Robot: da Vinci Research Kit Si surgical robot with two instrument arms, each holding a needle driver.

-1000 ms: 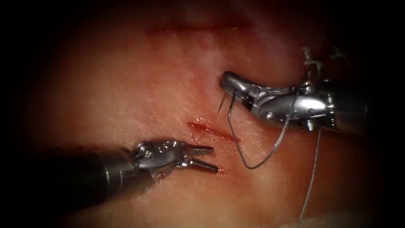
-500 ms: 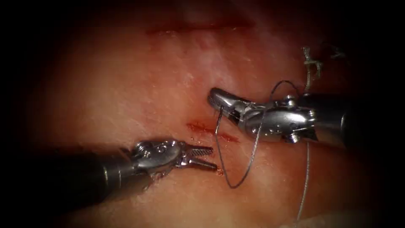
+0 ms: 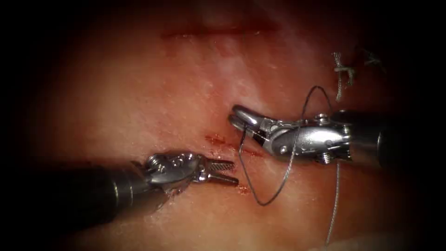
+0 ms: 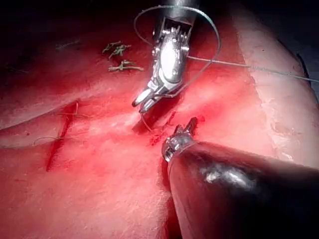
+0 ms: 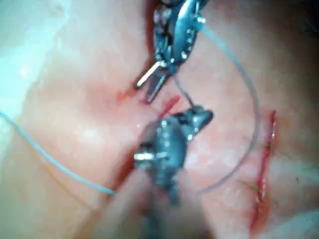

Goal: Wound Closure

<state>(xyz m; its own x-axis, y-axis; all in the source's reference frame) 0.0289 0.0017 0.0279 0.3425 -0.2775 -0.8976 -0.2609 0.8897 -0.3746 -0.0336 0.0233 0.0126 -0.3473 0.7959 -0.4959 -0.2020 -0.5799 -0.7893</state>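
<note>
Gripping the needle near its blunt end, the right gripper sits over the tissue, its jaws just beyond the small cut. Its jaws are closed on the needle, which hangs down from them across the cut; whether the tip has entered the tissue cannot be told. From the needle the thread sweeps toward the near side in a loop, climbs past the right tool's wrist, arches over it on the far side, then drops away toward the near right. The left gripper lies at the near left of the cut, jaws slightly apart and holding nothing, tips pointing right toward the needle. Red fluid marks the tissue beside those tips. Cut thread ends lie at the far right, well apart from both tools. In the left wrist view the right gripper points at the cut, with the thread looped around its shaft.
</note>
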